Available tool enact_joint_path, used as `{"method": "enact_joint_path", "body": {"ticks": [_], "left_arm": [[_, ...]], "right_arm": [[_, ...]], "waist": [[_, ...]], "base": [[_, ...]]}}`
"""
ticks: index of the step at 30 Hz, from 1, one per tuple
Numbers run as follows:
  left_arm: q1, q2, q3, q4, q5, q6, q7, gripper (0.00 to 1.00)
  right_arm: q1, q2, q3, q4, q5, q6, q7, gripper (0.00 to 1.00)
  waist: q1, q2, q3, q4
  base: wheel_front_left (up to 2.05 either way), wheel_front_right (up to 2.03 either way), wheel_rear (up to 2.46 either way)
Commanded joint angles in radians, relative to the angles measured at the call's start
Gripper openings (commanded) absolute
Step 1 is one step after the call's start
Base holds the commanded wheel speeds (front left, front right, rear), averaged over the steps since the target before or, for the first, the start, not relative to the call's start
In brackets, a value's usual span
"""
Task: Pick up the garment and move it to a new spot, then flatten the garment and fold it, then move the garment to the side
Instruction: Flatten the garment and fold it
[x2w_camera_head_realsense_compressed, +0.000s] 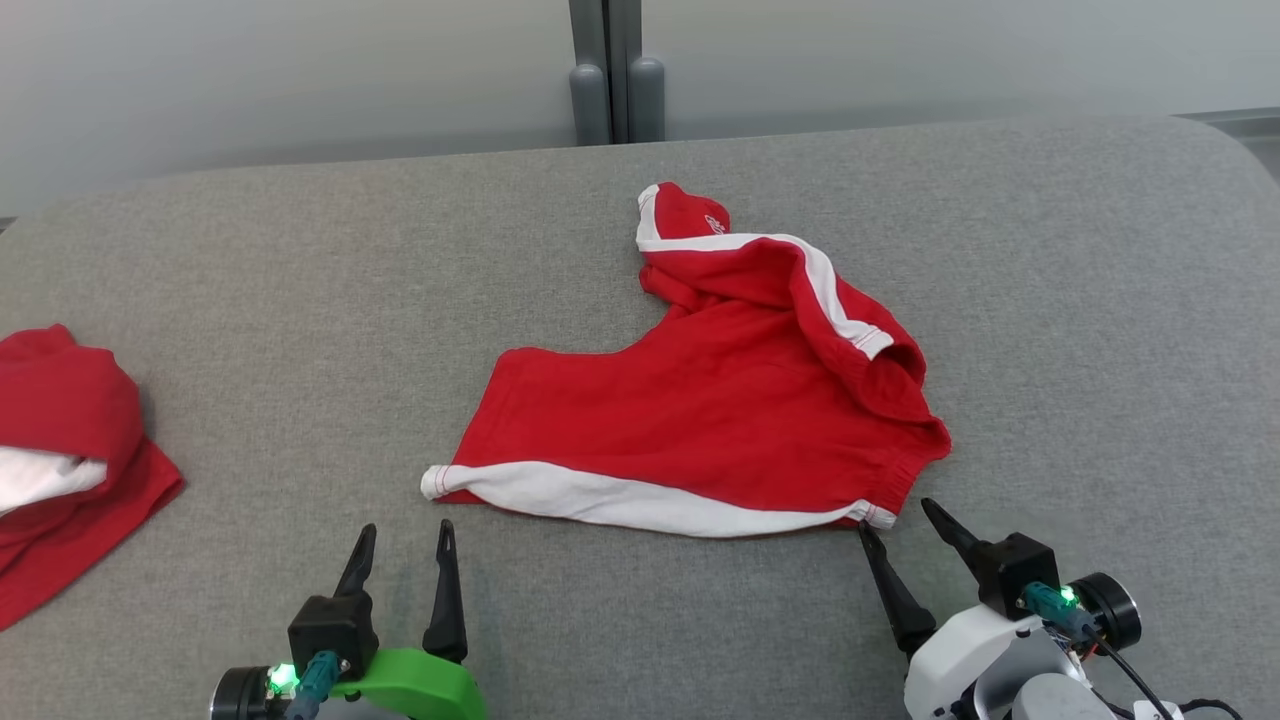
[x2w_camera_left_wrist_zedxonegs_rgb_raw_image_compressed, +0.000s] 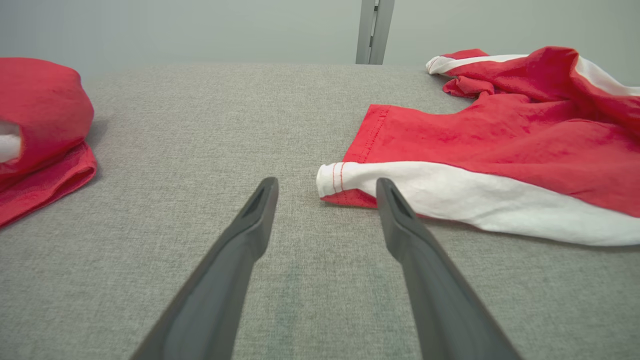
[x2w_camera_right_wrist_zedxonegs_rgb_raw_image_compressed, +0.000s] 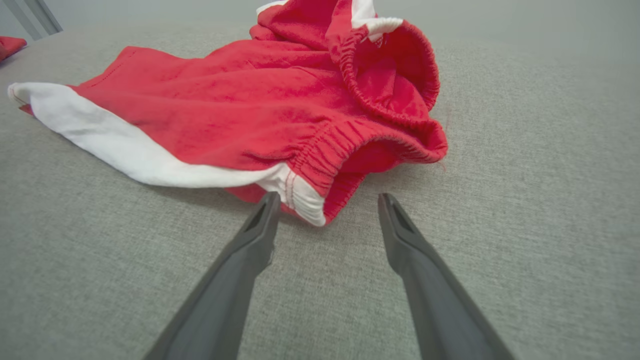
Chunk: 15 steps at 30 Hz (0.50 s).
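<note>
My left gripper (x2w_camera_head_realsense_compressed: 407, 525) has two long dark tapering fingers (x2w_camera_head_realsense_compressed: 446, 590) on a black block (x2w_camera_head_realsense_compressed: 330, 630), backed by a bright green bracket (x2w_camera_head_realsense_compressed: 420, 685), a green light (x2w_camera_head_realsense_compressed: 283, 678) glowing beside a teal connector (x2w_camera_head_realsense_compressed: 320, 672). My right gripper (x2w_camera_head_realsense_compressed: 893, 515) matches, but its wrist shell (x2w_camera_head_realsense_compressed: 975, 645) is white, with a thin black cable (x2w_camera_head_realsense_compressed: 1130, 675) trailing off, possibly from its own connector.
</note>
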Motion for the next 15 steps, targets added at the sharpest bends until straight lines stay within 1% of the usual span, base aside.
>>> {"method": "enact_joint_path", "body": {"ticks": [1,2,4,5,6,7,8,9,11,15], "left_arm": [[-0.015,0.004,-0.001,0.003,-0.013,-0.001,0.000,1.00],[-0.018,0.004,-0.003,0.003,-0.012,-0.001,0.000,1.00],[-0.022,0.004,-0.005,0.004,-0.016,0.000,0.000,1.00],[-0.024,0.004,-0.007,0.004,-0.016,0.001,0.000,1.00],[-0.025,0.004,-0.008,0.005,-0.015,0.001,0.000,1.00],[-0.026,0.004,-0.009,0.005,-0.016,0.001,0.000,1.00],[-0.026,0.004,-0.010,0.005,-0.017,0.001,0.000,1.00],[-0.028,0.004,-0.010,0.005,-0.017,0.001,0.000,1.00],[-0.030,0.004,-0.011,0.005,-0.019,0.001,0.000,1.00],[-0.032,0.004,-0.016,0.013,-0.028,-0.005,0.000,1.00]], "right_arm": [[-0.014,-0.006,0.000,0.008,-0.008,-0.001,-0.002,1.00],[-0.019,-0.007,0.000,0.014,-0.009,-0.001,-0.002,0.99],[-0.023,-0.006,0.008,0.022,-0.013,-0.001,-0.002,0.84],[-0.027,-0.006,0.011,0.025,-0.015,-0.001,-0.002,0.81],[-0.031,-0.007,0.013,0.025,-0.016,-0.001,-0.002,0.75],[-0.033,-0.008,0.016,0.025,-0.016,-0.001,-0.002,0.64],[-0.034,-0.009,0.019,0.025,-0.016,-0.001,-0.002,0.47],[-0.035,-0.011,0.021,0.023,-0.016,-0.001,-0.002,0.39],[-0.037,-0.014,0.025,0.016,-0.016,-0.001,-0.002,0.00],[-0.038,-0.025,0.019,0.005,-0.007,-0.001,-0.002,0.00]], "waist": [[0.0000,0.0000,0.015,0.012],[0.0000,0.0000,0.020,0.015],[0.0000,0.0000,0.026,0.018],[0.0000,0.0000,0.030,0.020],[0.0000,0.0000,0.032,0.021],[0.0000,0.0000,0.034,0.021],[0.0000,0.0000,0.036,0.022],[0.0000,0.0000,0.038,0.022],[0.0000,0.0000,0.041,0.023],[0.0000,0.0000,0.043,0.020]], "base": [[0.00,0.00,0.00],[0.00,0.00,0.00],[0.00,0.00,0.00],[0.00,0.00,0.00],[0.00,0.00,0.00],[0.00,0.00,0.00],[0.00,0.00,0.00],[0.00,0.00,0.00],[0.00,0.00,0.00],[0.00,0.00,0.00]]}}
